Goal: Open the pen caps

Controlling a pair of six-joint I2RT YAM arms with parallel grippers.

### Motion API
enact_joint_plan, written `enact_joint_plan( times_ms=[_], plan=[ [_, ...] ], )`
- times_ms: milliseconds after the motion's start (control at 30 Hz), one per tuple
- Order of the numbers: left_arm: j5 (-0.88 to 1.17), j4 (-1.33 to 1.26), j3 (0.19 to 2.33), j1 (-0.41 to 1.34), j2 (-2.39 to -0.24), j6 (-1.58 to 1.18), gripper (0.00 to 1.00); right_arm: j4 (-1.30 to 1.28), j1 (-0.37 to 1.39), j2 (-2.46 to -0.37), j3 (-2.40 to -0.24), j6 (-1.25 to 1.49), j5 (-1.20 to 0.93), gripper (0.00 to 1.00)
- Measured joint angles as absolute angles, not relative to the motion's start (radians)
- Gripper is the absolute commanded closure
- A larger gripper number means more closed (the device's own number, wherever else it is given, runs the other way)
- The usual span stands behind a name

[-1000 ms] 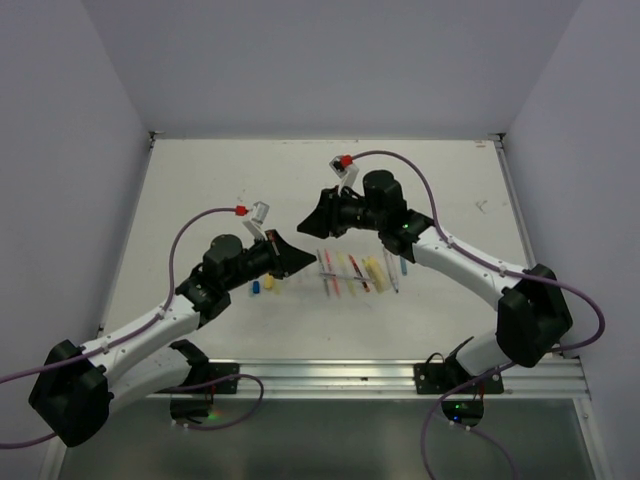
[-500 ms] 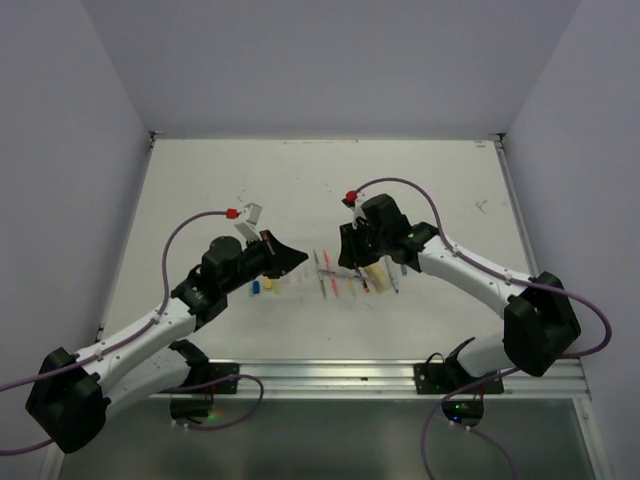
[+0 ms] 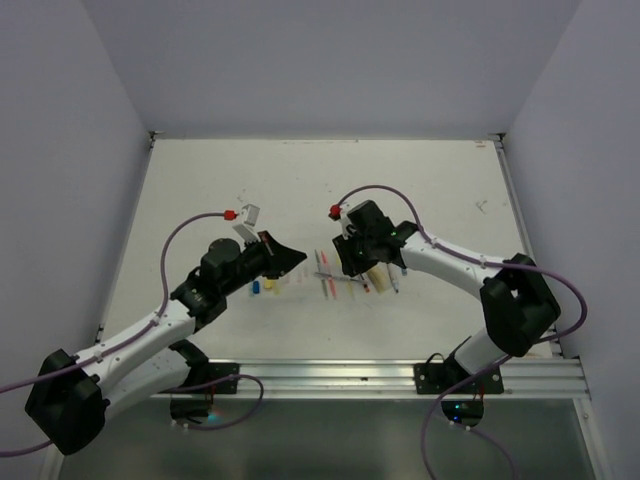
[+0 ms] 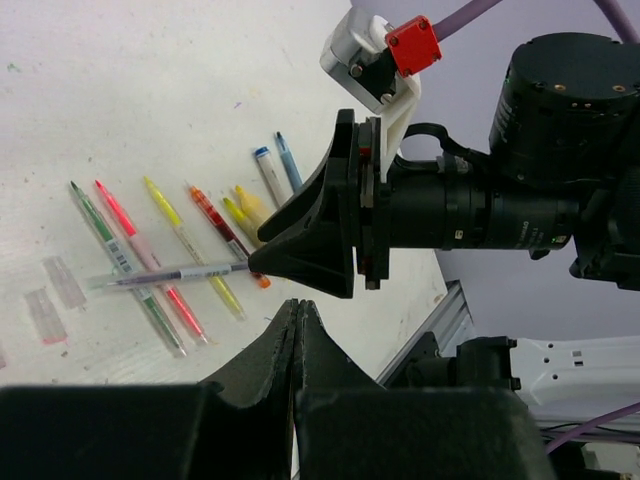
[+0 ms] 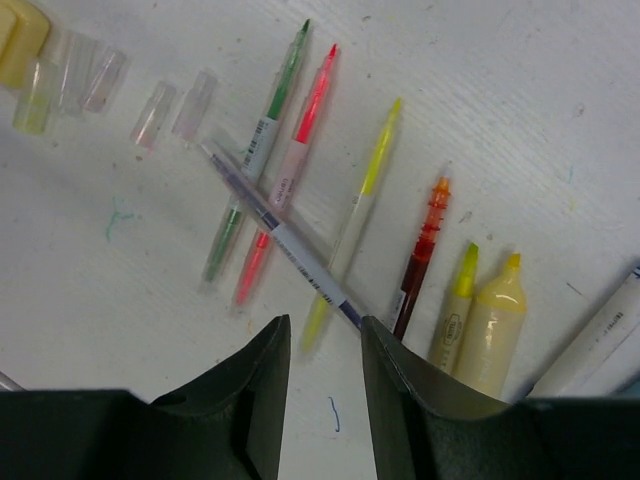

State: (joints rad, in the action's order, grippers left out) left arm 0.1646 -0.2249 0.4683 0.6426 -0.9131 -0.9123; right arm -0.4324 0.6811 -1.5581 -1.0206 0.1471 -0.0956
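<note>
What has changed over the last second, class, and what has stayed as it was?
The right gripper dropped from mid-air to the pen row, its open jaws now just above one end of the slanted purple pen. Nothing was gripped or released. The left gripper stayed shut beside the row; the pens look unmoved.

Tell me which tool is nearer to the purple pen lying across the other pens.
Right. The right tool is at one end of the purple pen, its jaws open just at the tip. The left tool is shut, off beyond the pen's other end, apart from it.
</note>
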Motion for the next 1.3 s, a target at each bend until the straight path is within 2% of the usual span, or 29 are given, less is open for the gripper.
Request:
enact_joint_plan(
  times_ms=[267, 767, 1300],
  plan=[
    [0.184, -0.250, 0.451, 0.643, -0.925, -0.912, 1.00, -0.414, 0.778, -1.583, -1.005, 0.091, -0.091, 0.64],
    [0.206, -0.269, 0.443, 0.641, -0.897, -0.897, 1.00, -0.371, 0.778, -1.707, -1.049, 0.019, -0.042, 0.66],
    [0.267, -0.276, 0.427, 0.577, -0.897, -0.894, 1.00, -0.369, 0.778, -1.748, -1.079, -0.022, -0.021, 0.68]
  ],
)
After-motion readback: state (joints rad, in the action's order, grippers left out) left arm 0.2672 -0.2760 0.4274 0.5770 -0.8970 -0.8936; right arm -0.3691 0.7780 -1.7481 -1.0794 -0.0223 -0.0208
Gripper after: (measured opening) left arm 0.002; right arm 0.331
